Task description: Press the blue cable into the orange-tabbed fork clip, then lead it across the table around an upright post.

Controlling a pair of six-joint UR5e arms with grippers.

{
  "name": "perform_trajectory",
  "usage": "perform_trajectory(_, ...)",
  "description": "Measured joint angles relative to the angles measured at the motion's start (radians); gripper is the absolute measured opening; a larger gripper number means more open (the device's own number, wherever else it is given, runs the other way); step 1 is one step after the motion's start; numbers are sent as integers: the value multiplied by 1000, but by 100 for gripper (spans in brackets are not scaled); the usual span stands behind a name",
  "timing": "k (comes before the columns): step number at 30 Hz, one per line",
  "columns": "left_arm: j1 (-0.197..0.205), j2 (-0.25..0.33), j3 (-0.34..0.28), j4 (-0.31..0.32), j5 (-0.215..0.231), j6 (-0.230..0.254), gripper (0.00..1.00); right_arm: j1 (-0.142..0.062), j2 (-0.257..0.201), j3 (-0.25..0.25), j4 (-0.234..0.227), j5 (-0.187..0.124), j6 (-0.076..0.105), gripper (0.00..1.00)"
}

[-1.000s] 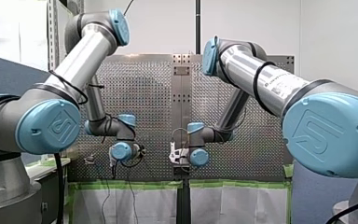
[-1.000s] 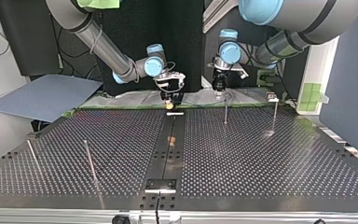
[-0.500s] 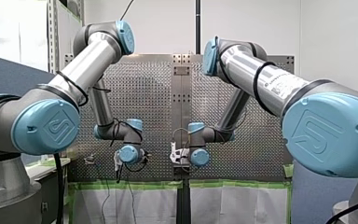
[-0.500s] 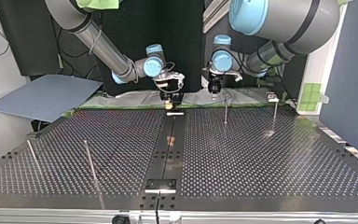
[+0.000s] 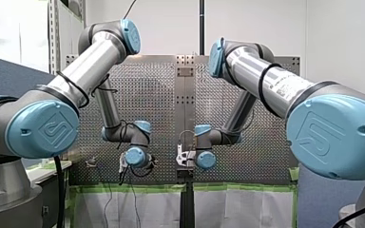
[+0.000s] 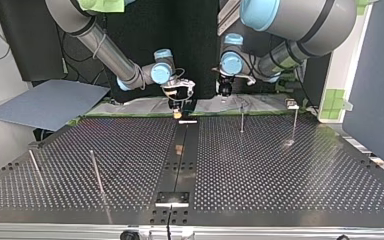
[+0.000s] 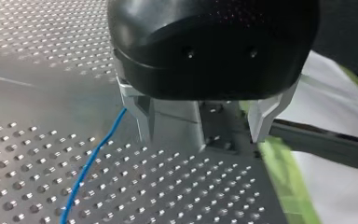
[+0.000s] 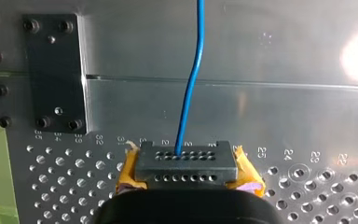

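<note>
Clamped on the blue cable [image 8: 189, 93], leading off at twelve o'clock, with my right gripper [image 8: 186, 158] (yellow pads showing). Spread wide, empty, at my left gripper [image 7: 203, 135], cable at eight o'clock. Liable to slip free if hauled taut.

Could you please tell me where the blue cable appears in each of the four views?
Front view: not discernible.
Top view: not discernible, too thin to make out.
Left wrist view: the blue cable runs over the table, passing beside one finger of my open left gripper.
Right wrist view: it leads straight ahead from my right gripper.
Shared landmark: the perforated table.
</note>
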Motion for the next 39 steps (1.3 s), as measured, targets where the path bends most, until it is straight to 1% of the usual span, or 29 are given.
perform_trajectory(6,-2,4,-44,45,1,-3,100,-1,0,0,2,-3,-2,0)
perform_trajectory(9,-4,10,-51,61,0,-4,100,-1,0,0,6,-5,-4,0)
perform_trajectory(14,-9,33,-54,65,-15,-8,100,-2,0,0,9,-6,-5,0)
perform_trajectory(18,-13,62,-54,63,-25,-19,100,-2,1,0,9,-6,-6,0)
perform_trajectory(23,-14,74,-54,66,-27,-29,100,-1,0,0,9,-6,-8,0)
perform_trajectory(26,-16,76,-53,81,-26,-46,100,-1,0,0,9,-6,-8,0)
perform_trajectory(33,-13,76,-39,141,-25,-109,100,0,1,0,11,-6,-9,0)
perform_trajectory(36,-12,75,-23,147,-27,-135,100,1,1,0,10,-6,-9,0)
perform_trajectory(39,-11,74,-9,140,-41,-145,100,1,1,0,10,-6,-9,0)
